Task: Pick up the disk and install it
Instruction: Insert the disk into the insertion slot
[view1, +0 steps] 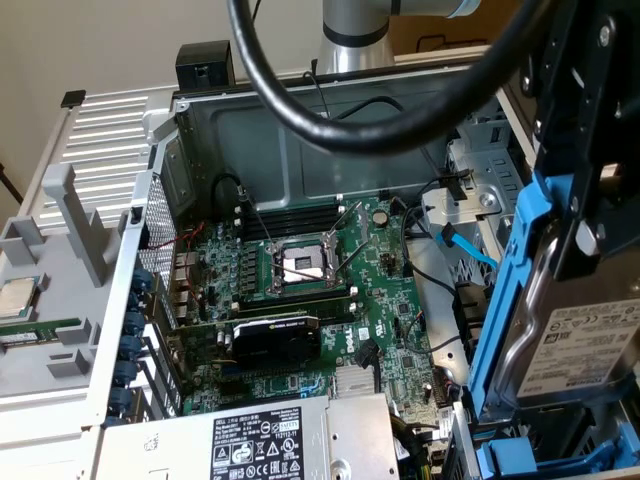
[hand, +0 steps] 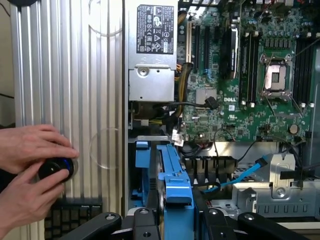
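The disk (view1: 585, 345) is a silver drive with a white label, clipped in a bright blue carrier frame (view1: 510, 300). It hangs upright at the exterior view's right, over the drive bay at the edge of the open computer case. My gripper (view1: 588, 235) is shut on it from above. In the wrist view my gripper (hand: 175, 222) has a black finger (hand: 144, 225) on each side of the blue carrier (hand: 172, 175), which points down into the bay with its blue rails (hand: 141, 165).
The motherboard (view1: 300, 270) with its open CPU socket lies in the case. The grey power-supply box (view1: 250, 440) sits at the near edge. A blue data cable (view1: 465, 250) hangs beside the bay. A person's hands (hand: 30, 170) hold a black knob (hand: 55, 167) on the ribbed side panel.
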